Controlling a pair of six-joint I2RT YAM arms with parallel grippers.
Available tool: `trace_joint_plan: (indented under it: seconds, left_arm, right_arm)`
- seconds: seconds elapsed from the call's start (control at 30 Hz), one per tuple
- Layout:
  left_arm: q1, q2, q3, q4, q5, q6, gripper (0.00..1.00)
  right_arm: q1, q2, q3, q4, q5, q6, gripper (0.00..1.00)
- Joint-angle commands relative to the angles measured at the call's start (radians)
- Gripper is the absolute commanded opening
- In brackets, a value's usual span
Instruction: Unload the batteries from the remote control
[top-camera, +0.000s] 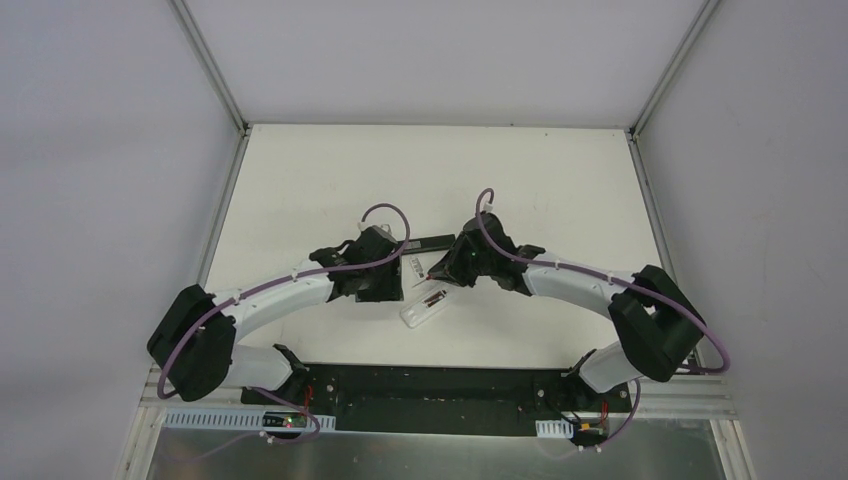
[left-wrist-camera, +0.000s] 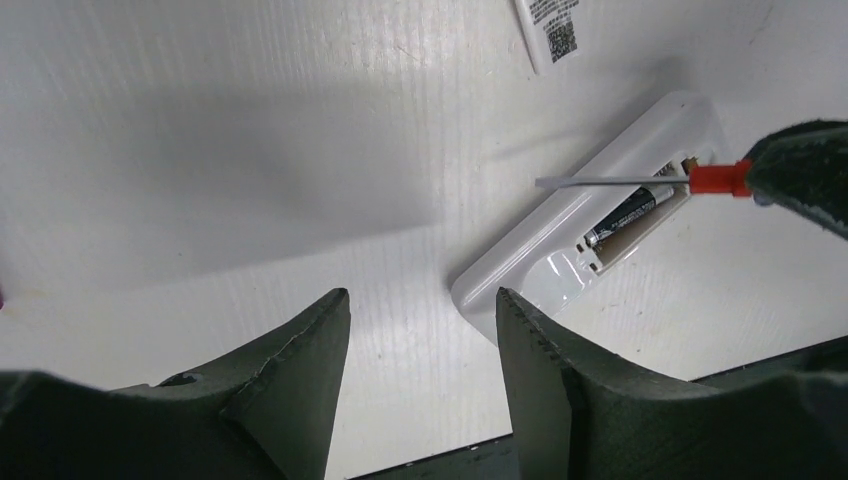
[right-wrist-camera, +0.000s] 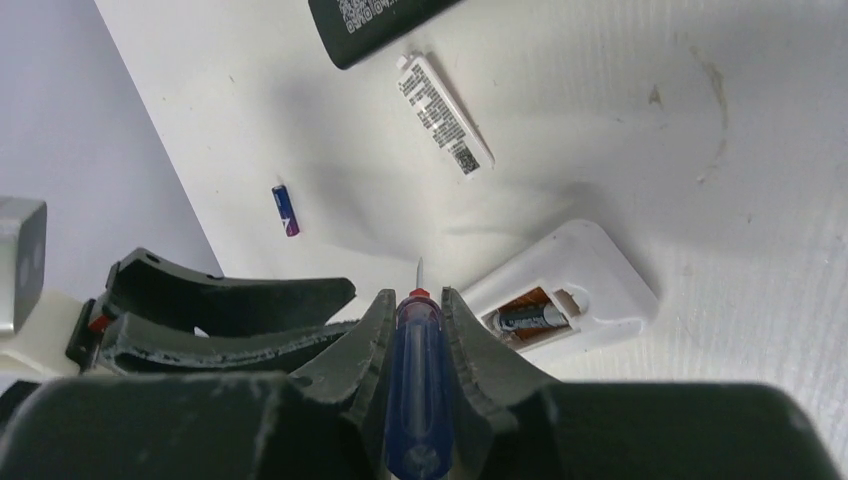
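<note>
1. The right end effector (right-wrist-camera: 418, 300) is clamped shut around the blue handle of a screwdriver (right-wrist-camera: 414, 390), whose metal tip points out past the fingers.
2. The left end effector (left-wrist-camera: 422, 305) stands open with nothing between its fingers, just left of the white remote (left-wrist-camera: 530, 250).
3. The white remote lies back-up on the worktop (top-camera: 540, 180) between the 2 arms. Its compartment is uncovered, and 1 dark battery (right-wrist-camera: 533, 318) sits inside.
4. 1 blue battery (right-wrist-camera: 286, 210) lies loose on the worktop, well apart from the white remote.
5. The battery cover (right-wrist-camera: 445, 115) lies just beyond the white remote, with a black remote (right-wrist-camera: 370, 25) farther still.
</note>
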Motion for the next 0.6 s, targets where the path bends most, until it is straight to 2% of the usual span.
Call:
trace_joint_plan:
  seconds: [0.0,0.17,0.4,0.57]
  left_arm:
    - [0.002,-0.063,-0.025,-0.015,0.022,-0.011,0.55]
    - [-0.004,-0.058,-0.019,0.003,0.086,0.042,0.56]
    - [-0.019,0.040,0.020,0.064,0.129,0.080,0.57]
    - [-0.031,0.105,0.065,0.092,0.142,0.110,0.58]
  right_arm:
    - [-0.001,0.025,0.086,-0.041,0.050,-0.050,0.00]
    - [-0.025,-0.059,0.134,-0.184,0.118,-0.119,0.00]
    - [-0.007,-0.225,0.058,-0.322,0.186,-0.104,0.00]
    - [0.006,-0.280,-0.005,-0.346,0.185,-0.067,0.00]
